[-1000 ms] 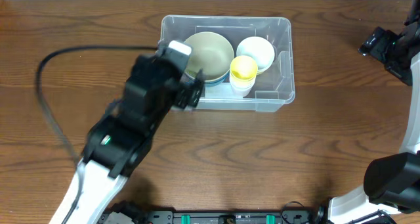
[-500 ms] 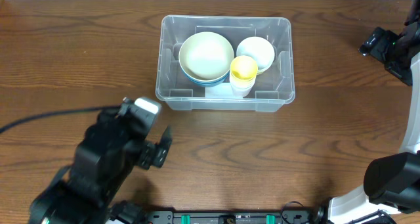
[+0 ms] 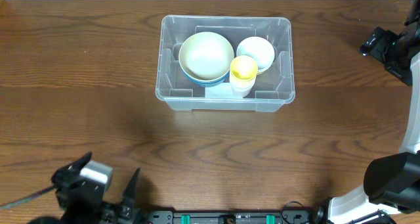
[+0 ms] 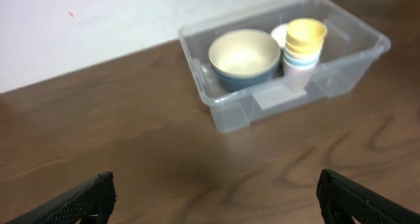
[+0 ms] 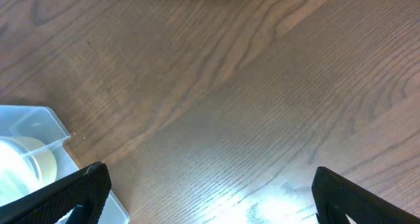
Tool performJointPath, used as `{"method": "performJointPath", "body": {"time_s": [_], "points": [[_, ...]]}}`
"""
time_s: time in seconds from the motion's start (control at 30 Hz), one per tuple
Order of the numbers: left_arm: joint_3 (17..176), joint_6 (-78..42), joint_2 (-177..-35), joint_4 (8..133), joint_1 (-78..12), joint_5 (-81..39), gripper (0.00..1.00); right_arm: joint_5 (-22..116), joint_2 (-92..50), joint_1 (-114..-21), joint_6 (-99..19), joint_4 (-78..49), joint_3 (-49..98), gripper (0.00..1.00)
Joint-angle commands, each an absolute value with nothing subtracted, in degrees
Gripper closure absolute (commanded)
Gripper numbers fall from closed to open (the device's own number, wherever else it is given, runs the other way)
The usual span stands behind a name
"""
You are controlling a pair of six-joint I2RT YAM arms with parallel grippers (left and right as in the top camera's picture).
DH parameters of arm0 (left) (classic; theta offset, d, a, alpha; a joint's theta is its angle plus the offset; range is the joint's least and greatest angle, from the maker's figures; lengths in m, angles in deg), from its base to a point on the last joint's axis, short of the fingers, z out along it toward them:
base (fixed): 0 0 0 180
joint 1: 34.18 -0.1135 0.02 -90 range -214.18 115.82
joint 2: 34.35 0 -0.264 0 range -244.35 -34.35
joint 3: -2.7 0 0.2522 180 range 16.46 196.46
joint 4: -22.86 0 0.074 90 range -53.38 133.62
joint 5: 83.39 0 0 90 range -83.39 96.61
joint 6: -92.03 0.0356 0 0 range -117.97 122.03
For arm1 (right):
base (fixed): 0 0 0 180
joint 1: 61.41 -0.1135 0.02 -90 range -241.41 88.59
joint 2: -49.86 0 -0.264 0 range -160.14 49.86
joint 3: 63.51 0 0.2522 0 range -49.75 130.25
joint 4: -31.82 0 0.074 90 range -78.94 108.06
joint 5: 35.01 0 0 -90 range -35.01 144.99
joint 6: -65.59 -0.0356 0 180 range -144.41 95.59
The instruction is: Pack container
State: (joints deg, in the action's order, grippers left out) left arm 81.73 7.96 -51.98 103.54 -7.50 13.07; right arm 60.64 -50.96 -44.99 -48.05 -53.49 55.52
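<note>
Container set on table, bowls and yellow cup packed inside; left gripper and right gripper spread apart, empty.

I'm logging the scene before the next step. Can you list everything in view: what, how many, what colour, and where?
container: 1, clear, far centre of the table
cream bowl: 1, cream, left part of the container, nested in the blue bowl
blue bowl: 1, blue, under the cream bowl
white bowl: 1, white, far right part of the container
yellow cup: 1, yellow, in the container in front of the white bowl, stacked on a pale cup
pale cup: at least 1, whitish, under the yellow cup
table: 1, brown wood, under everything
left gripper: 1, black, open and empty, near left edge
right gripper: 1, black, open and empty, right of the container
</note>
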Motion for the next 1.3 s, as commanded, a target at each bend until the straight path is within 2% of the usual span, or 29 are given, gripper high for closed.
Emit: {"method": "performJointPath", "body": {"time_s": [0.0,0.13,0.33,0.87,1.0,1.27], "points": [[81.0,7.3,-48.5,103.5,-12.7,13.7,0.02,61.2,-50.6,-44.9,-48.6,-53.5,56.1,0.01],[79.3,7.3,-45.8,101.2,-18.5,11.9,0.02,61.2,-50.6,-44.9,-48.6,-53.5,56.1,0.01],[72.3,7.3,-41.8,89.0,-22.3,8.1,0.02,61.2,-50.6,-44.9,-48.6,-53.5,56.1,0.01],[36.7,7.3,-36.5,42.4,-22.4,6.8,0.02,61.2,-50.6,-44.9,-48.6,-53.5,56.1,0.01],[32.5,7.3,-34.4,37.1,-23.1,5.8,0.02,61.2,-50.6,-44.9,-48.6,-53.5,56.1,0.01],[29.7,7.3,-34.5,36.7,-27.7,3.4,0.02,61.2,-50.6,-44.9,-48.6,-53.5,56.1,0.01]]}}
